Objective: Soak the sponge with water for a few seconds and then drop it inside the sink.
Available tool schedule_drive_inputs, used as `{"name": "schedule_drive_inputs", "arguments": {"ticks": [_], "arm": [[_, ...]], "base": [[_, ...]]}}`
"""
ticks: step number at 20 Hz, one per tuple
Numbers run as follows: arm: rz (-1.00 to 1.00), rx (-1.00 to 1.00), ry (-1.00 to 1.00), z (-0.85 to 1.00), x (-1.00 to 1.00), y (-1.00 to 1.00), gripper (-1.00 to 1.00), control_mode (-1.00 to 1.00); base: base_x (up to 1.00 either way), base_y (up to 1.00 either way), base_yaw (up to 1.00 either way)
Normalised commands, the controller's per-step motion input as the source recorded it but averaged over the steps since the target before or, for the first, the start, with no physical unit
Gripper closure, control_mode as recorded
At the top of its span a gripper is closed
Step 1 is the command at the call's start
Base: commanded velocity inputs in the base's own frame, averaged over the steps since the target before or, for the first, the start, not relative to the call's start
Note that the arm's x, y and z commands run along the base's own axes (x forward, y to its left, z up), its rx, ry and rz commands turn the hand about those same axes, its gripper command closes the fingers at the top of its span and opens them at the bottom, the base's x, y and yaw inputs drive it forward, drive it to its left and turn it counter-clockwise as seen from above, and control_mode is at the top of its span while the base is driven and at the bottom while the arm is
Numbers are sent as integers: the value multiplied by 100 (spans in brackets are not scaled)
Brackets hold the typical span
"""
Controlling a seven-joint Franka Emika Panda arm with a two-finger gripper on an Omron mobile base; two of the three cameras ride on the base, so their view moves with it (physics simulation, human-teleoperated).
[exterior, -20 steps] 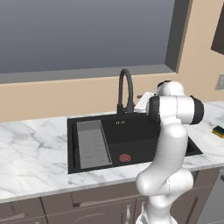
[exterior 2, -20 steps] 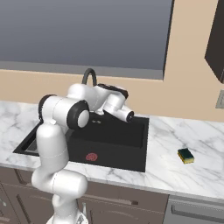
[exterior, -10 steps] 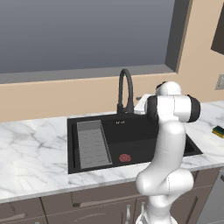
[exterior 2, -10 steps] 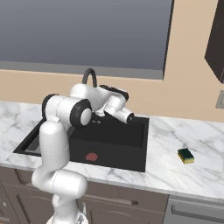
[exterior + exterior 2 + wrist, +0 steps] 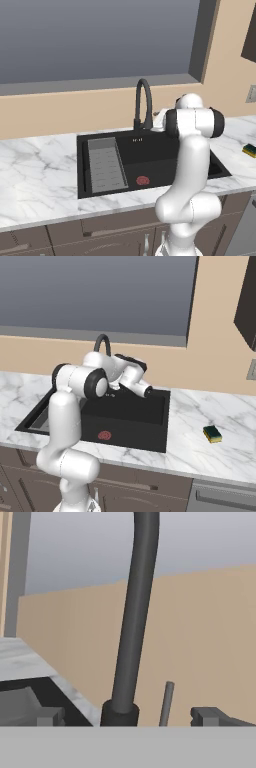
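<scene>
While gripper faces faucet up close, jaws stand wide — nothing between them. Small grey lever just beside faucet base. Sponge lies on counter, well apart from sink — right side.

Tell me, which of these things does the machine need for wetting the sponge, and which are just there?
Needed:
sponge, lying on the counter right of the basin
sink
tap, no water running
pincer, open, close to the tap's base

Just there:
ribbed tray in the sink
marble counter
window
wall socket
</scene>
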Motion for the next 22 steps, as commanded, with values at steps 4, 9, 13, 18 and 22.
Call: {"name": "schedule_drive_inputs", "arguments": {"ticks": [4, 9, 13, 18, 22], "arm": [[0, 0, 0, -11, 23, 7, -100, -100], [0, 0, 0, -11, 25, 2, -100, -100], [0, 0, 0, -14, 23, 0, -100, -100], [0, 0, 0, -13, 20, 0, -100, -100], [0, 0, 0, -10, 19, 0, -100, -100]], "base": [[0, 0, 0], [0, 0, 0], [0, 0, 0], [0, 0, 0], [0, 0, 0]]}}
